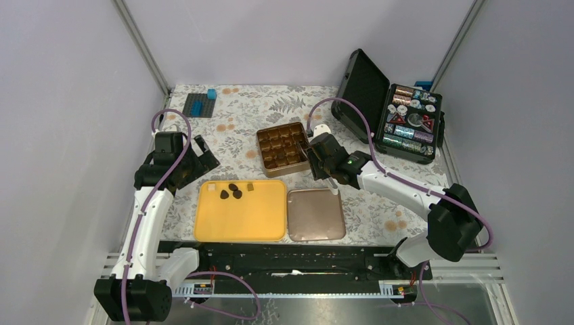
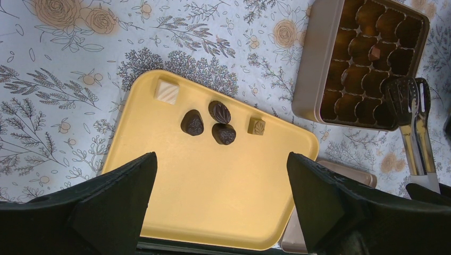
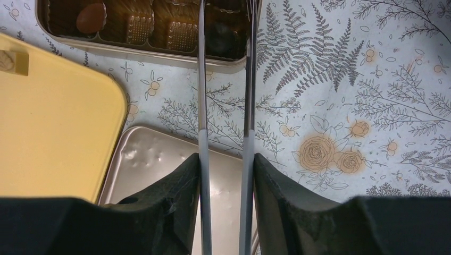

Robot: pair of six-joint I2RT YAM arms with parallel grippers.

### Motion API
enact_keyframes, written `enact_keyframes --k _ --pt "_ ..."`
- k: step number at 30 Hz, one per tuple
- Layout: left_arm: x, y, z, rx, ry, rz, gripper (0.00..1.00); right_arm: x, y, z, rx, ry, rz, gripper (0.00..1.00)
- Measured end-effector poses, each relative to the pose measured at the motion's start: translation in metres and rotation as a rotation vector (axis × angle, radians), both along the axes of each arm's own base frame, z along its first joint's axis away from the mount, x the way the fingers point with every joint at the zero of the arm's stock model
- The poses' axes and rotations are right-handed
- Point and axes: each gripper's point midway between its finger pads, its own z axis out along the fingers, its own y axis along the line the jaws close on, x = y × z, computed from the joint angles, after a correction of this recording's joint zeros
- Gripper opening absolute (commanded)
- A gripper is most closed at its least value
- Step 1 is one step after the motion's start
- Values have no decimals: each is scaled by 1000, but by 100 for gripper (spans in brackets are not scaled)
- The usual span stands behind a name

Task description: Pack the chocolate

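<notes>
Three dark chocolates and two tan squares lie at the far end of a yellow tray; they also show in the top view. The open chocolate box with a brown cell insert stands beyond the tray. It holds a brown piece and a dark piece. My right gripper is shut on metal tongs, whose tips reach over the box's near right corner. My left gripper is open and empty by the tray's far left corner.
The box's flat lid lies right of the tray. An open black case of poker chips stands at the back right. A grey-blue block with a blue cube sits at the back left.
</notes>
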Motion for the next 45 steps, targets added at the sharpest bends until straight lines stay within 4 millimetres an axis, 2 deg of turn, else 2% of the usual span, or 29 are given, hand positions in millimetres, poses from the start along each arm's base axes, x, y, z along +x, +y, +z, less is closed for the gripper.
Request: enact_keyframes --k 3,5,10,14,17,20,23,27,31,34,39,45 --pt "0 0 0 0 0 -1 99 0 0 0 1 0 0 23" --pt "0 0 0 0 0 -1 99 -1 1 0 5 3 3 19" --pt "0 0 0 -1 0 -1 99 -6 0 15 39 -8 13 17" --pt "1 -2 -1 -7 3 -6 99 -16 -12 53 101 -68 -1 18" --pt "2 -3 -2 -12 6 -10 99 -26 -30 85 149 -142 -40 19" --pt "4 -5 -3 -22 11 -16 99 -36 -53 94 155 -178 -101 20" --pt "6 -7 -4 -31 13 -20 99 -47 -74 75 118 -150 -166 24" --pt "7 -8 -3 -37 7 -26 99 -65 -103 30 37 -70 -245 27" --pt "8 -9 -2 -42 4 -30 99 -77 -124 1 -19 -8 -293 28" --pt "8 -10 -2 -45 3 -33 99 -76 -130 -4 -24 -3 -318 29" --pt "8 -10 -2 -47 3 -34 99 -64 -135 -3 -9 -17 -362 39" --pt "8 -10 -2 -47 2 -34 99 -55 -148 -24 -36 19 -439 70"
